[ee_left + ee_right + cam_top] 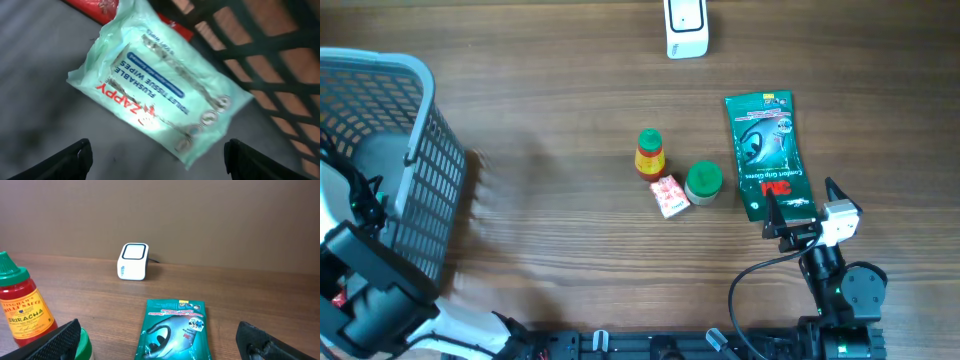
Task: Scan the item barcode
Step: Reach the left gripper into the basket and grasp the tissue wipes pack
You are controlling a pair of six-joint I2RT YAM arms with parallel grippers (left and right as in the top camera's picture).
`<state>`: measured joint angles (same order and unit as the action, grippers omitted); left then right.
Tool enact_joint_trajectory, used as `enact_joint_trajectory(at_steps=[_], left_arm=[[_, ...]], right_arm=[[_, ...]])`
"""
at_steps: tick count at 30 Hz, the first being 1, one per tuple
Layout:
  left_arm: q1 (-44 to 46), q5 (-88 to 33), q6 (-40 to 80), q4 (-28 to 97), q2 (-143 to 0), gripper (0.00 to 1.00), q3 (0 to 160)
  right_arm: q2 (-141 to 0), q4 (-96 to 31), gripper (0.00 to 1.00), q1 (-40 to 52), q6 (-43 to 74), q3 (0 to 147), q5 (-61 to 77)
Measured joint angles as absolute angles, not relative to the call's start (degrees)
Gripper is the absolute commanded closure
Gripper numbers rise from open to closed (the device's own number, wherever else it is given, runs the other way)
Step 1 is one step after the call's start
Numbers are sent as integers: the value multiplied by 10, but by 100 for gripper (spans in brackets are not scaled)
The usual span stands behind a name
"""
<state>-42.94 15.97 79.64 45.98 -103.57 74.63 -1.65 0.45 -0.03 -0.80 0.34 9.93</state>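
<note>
The left fingers [65, 161] stood spread apart, gripping nothing, above a wipes pack [160, 85] lying flat on the floor of the basket [432, 170], one end over a red packet [92, 9]. The right fingers [62, 339] were likewise spread and empty, well above the near end of a glove packet [767, 150] on the table [550, 120]. Left of it sat a jar [703, 180], a small box [670, 195] and a sriracha bottle [650, 154]. The scanner [686, 28] stood at the far edge.
</note>
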Motion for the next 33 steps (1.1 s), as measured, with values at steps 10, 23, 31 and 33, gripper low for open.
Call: enact_joint_trajectory(at_steps=[10,23,31,33], left_arm=[[-429,198,797,449,-1086,23,746],[-429,225,802,437,-1094,96,738],[-429,198,797,486,-1013,96,709],[-429,194,787,486,-946,96,708]], right_arm=[[-17,4,0,0,-8,3,99],[-17,4,0,0,-8,3,99],[-17,4,0,0,-8,3,99],[-17,4,0,0,-8,3,99]])
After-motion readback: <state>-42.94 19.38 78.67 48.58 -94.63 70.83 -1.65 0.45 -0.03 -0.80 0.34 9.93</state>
